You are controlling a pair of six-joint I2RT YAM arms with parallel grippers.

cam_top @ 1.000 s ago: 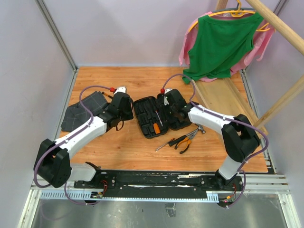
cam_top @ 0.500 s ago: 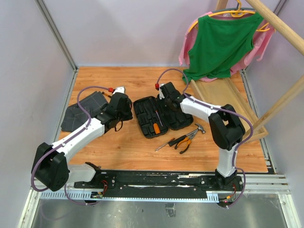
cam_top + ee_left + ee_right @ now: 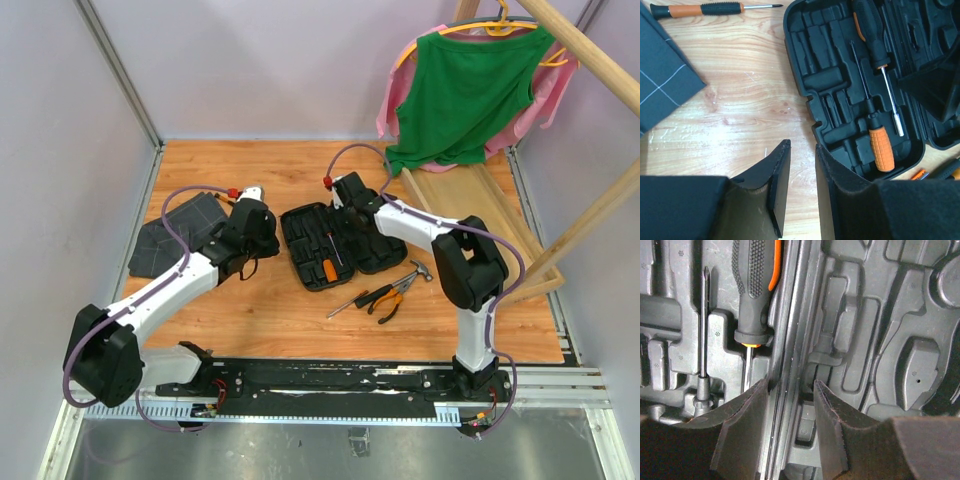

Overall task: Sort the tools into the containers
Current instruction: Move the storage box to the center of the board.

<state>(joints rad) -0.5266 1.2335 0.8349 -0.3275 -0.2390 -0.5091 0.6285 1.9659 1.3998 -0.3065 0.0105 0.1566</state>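
Right arm (image 3: 412, 226) has swung to the tool case's (image 3: 300, 238) hinge, jaws spread and empty; pliers (image 3: 388, 300) lie diagonally on the counter (image 3: 260, 320), back toward its base.

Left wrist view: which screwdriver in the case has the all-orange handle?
The lower screwdriver, nearest the left fingers, at the bottom end of the case; the upper screwdriver has a black handle with an orange stripe.

Black plastic rounded-rectangle tool case (image 3: 305, 245) lies open flat mid-surface, with two screwdrivers slotted in its left half (orange-handled one (image 3: 881, 148), black-handled one (image 3: 867, 25)). Loose near its front right: black-handled steel hammer (image 3: 415, 272), orange-black pliers (image 3: 385, 303), thin screwdriver (image 3: 345, 306).
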